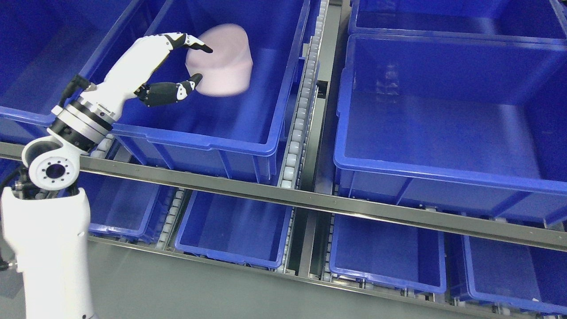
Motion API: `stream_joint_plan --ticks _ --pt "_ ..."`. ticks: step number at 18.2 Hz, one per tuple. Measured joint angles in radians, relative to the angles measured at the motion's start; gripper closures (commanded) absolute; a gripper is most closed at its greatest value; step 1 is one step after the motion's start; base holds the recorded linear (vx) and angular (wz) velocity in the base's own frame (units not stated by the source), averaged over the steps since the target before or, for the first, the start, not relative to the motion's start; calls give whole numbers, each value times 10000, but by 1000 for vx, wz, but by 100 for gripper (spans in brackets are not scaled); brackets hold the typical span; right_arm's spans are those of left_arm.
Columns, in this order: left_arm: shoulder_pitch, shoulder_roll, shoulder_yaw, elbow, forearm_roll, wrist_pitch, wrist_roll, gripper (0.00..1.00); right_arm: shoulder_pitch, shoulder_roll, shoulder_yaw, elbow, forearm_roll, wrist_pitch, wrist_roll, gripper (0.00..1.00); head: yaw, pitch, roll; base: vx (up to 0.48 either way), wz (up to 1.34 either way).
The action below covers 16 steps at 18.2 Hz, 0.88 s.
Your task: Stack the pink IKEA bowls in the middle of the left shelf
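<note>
The left robot hand, white-shelled with black finger segments, reaches from the lower left over the near rim of a deep blue plastic bin. Its fingers are spread: the upper fingers point at the top of a pale pink, open-side-up plastic bowl, and the thumb points at the bowl's lower flank. The tips look to be at the bowl's surface, but the bowl is blurred and I cannot tell whether they press on it or merely stand just beside it. It is not clamped in a firm pinch. No right arm shows.

The pink bowl is dropping into that bin, toward its back, opening upward as far as the blur allows. It may be more than one bowl nested, but this is too soft to tell. The bin rests on a roller track of the shelf's middle level, to the left of a steel divider. Another large blue bin stands to the right, apparently empty, and more blue bins lie on the level below, behind a steel front rail.

In my judgement the step in hand is just letting the bowl go. The next move calls for opening the hand clear and lifting it straight up and back over the rim without dragging the bowl.
</note>
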Motion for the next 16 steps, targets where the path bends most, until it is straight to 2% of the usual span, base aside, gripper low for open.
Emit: stream_joint_plan --ticks 5,6,9,11,14,16 --pt "-136 -296 58 314 -47 23 1000 5 0 0 0 0 0 0 1 0 0 0 0 0 0" --pt "-158 -347 86 355 -42 10 1267 2 0 0 0 0 0 0 1 0 0 0 0 0 0" --pt "-322 -583 191 463 189 653 3038 2 0 0 0 0 0 0 2 0 0 0 0 0 0" --pt "-415 -716 152 522 1034 1694 4645 1 0 0 0 0 0 0 2 0 0 0 0 0 0" --pt "-489 -863 -72 593 3313 3827 6616 0 0 0 0 0 0 0 2 0 0 0 0 0 0" --pt "-483 -954 -332 616 4627 4706 7609 0 0 0 0 0 0 0 2 0 0 0 0 0 0"
